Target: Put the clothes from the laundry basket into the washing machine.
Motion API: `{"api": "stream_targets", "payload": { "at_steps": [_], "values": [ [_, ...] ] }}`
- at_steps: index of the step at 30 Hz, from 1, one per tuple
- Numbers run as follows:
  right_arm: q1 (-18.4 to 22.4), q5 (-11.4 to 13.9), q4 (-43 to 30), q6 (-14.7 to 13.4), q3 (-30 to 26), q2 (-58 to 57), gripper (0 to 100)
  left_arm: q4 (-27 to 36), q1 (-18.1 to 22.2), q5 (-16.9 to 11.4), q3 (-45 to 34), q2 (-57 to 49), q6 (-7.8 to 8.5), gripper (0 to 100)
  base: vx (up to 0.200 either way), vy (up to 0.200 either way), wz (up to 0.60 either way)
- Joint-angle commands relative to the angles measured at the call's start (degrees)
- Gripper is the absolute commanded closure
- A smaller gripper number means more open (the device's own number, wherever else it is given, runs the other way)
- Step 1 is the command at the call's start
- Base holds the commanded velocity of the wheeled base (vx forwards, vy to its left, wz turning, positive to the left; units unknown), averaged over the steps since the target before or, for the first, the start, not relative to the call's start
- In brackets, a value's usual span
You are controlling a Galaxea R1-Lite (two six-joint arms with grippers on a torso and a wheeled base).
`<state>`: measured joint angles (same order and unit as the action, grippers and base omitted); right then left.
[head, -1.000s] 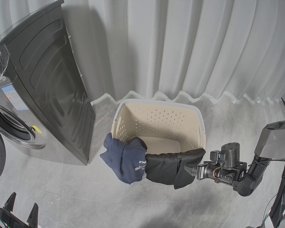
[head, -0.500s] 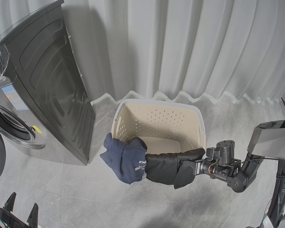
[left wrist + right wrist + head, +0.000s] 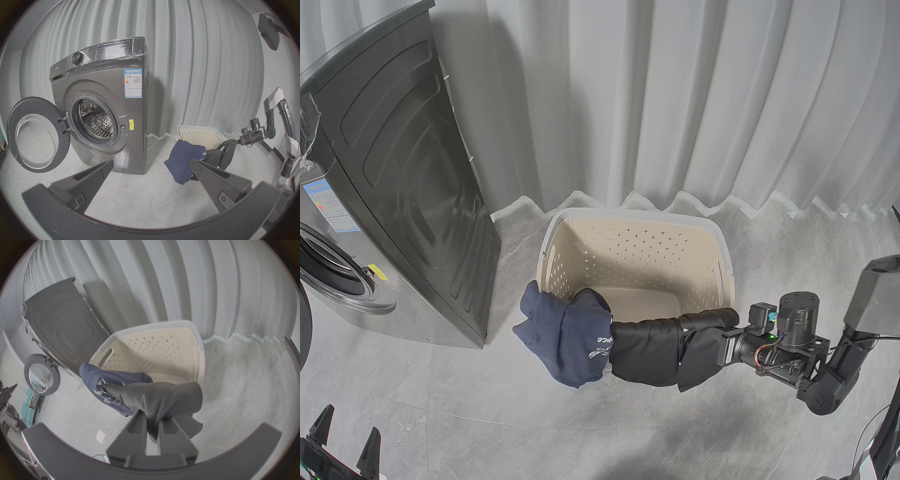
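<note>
Over near rim of laundry basket (image 3: 631, 215), head view: navy garment (image 3: 569, 340) & black garment (image 3: 647, 350) hang side by side, touching, navy one on the side toward washing machine (image 3: 394, 187). R gripper (image 3: 720, 347) sits at basket's near right corner, clamped on black garment's end. L gripper (image 3: 349, 431) is well apart from basket, fingers spread. L wrist view: L pincer apart, holding nothing; machine beside basket, door (image 3: 37, 134) swung open. R wrist view: R fingers pinched on black cloth just outside basket.
</note>
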<state>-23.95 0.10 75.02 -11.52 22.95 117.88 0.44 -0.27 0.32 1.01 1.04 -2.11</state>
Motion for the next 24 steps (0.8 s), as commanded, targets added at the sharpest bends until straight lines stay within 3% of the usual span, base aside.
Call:
{"api": "stream_targets", "payload": {
  "at_steps": [1,9,21,24],
  "values": [
    [-1.97,0.08,0.3,0.36,-4.41,-12.85,100,0.0,0.0,0.03,-0.84,-0.68,0.0,0,0.0,0.0,0.0],
    [-6.46,-0.36,-4.36,2.38,-2.83,-25.6,100,0.0,0.0,0.03,-0.84,-0.68,0.0,0,0.0,0.0,0.0],
    [-8.74,-0.36,-4.97,3.17,-0.89,-31.31,100,0.0,0.0,0.03,-0.84,-0.68,0.0,0,0.0,0.0,0.0],
    [-11.29,-0.54,-4.88,4.84,-1.25,-31.93,100,0.0,0.0,0.03,-0.84,-0.68,0.0,0,0.0,0.0,0.0]
  ]
}}
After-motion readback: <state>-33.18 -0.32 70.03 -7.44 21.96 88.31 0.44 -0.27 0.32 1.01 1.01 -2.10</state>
